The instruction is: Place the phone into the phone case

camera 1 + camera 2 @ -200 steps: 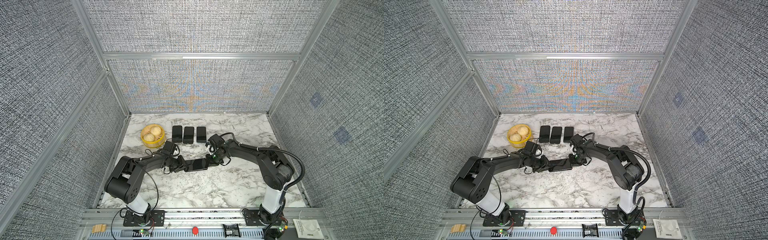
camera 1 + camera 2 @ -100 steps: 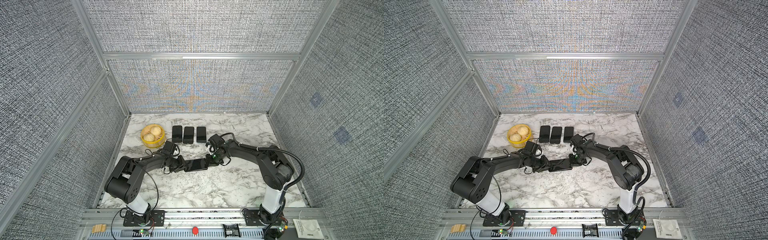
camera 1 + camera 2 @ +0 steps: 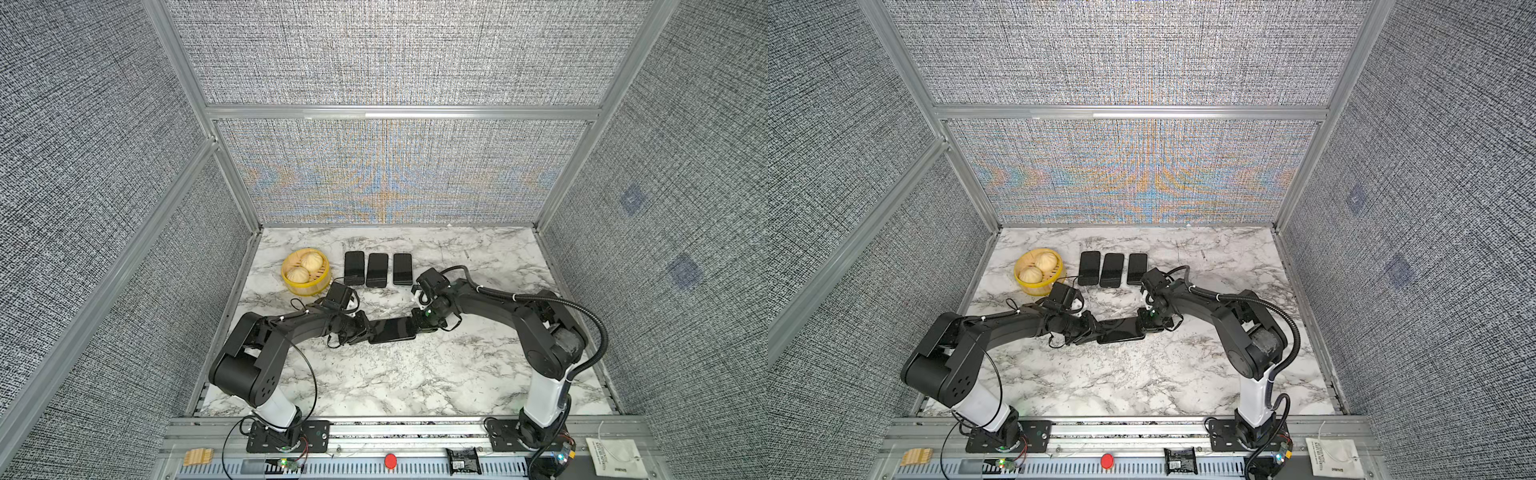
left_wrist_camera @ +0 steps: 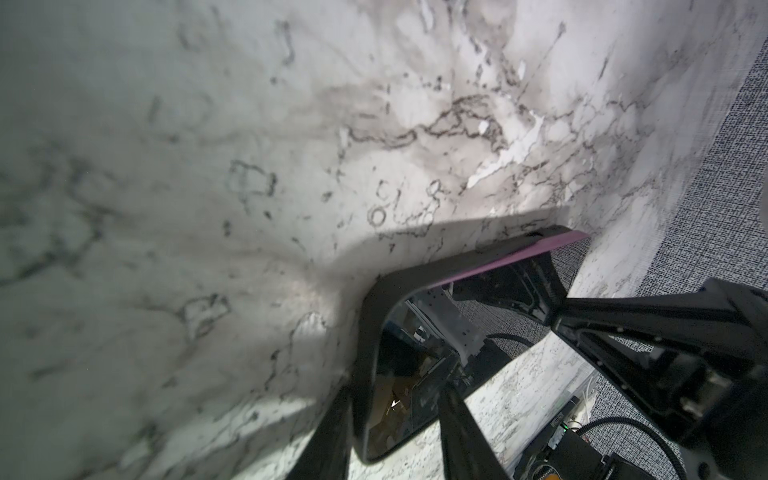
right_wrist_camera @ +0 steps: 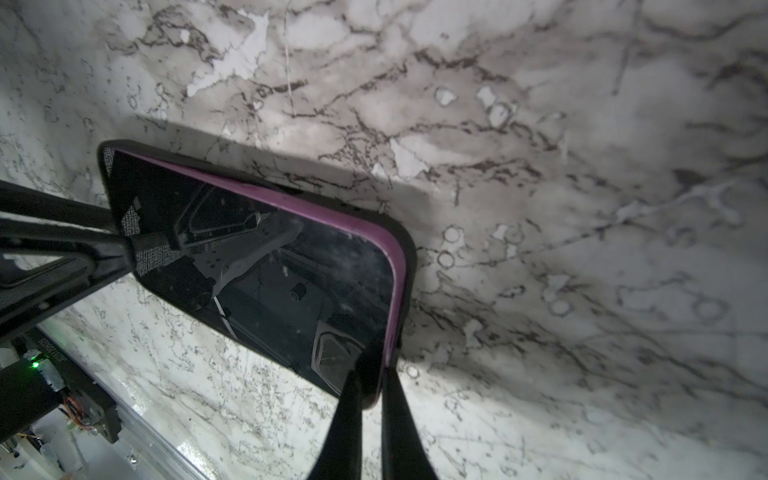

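A phone (image 5: 270, 270) with a dark screen and a purple edge lies partly in a black phone case (image 5: 409, 257). The purple edge shows above the case rim along one long side. In both top views the pair (image 3: 390, 330) (image 3: 1121, 330) hangs lengthwise just above the marble between my two arms. My left gripper (image 3: 363, 332) (image 4: 395, 390) is part open around the case's left end, one finger behind the case (image 4: 370, 316) and one on the screen side. My right gripper (image 3: 417, 326) (image 5: 380, 374) pinches the right end, shut on phone and case together.
Three dark phones (image 3: 377, 270) lie in a row at the back of the marble table (image 3: 415, 374). Left of them stands a yellow steamer basket (image 3: 291, 286) with two buns. Grey fabric walls close in the back and both sides.
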Controlling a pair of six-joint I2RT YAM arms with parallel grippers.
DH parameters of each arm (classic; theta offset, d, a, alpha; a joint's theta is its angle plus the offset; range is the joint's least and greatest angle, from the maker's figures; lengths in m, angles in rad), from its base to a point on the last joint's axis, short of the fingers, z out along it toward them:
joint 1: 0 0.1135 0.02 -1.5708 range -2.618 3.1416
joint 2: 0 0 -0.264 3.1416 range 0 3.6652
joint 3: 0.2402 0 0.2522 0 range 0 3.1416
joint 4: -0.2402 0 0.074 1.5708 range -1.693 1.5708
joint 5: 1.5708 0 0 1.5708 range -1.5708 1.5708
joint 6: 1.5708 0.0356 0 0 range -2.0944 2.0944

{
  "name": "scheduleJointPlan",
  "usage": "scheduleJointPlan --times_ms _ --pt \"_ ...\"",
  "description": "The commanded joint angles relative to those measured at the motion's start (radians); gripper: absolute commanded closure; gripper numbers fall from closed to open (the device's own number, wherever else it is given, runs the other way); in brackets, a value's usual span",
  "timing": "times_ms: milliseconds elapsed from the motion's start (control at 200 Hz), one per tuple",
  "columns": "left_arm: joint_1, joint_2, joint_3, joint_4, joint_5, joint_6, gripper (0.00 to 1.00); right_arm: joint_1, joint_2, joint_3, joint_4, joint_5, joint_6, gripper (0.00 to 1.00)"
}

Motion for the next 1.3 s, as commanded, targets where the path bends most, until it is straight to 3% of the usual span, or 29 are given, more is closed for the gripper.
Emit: scheduleJointPlan --times_ms 0,1295 --pt "-0.015 0.015 -0.006 0.040 0.017 -0.004 0.64 0.018 0.060 -0.031 0.091 -0.031 -0.025 0.90" --pt "-0.018 0.005 -0.011 0.037 0.013 -0.005 0.64 0.017 0.154 -0.056 0.155 -0.006 -0.016 0.91"
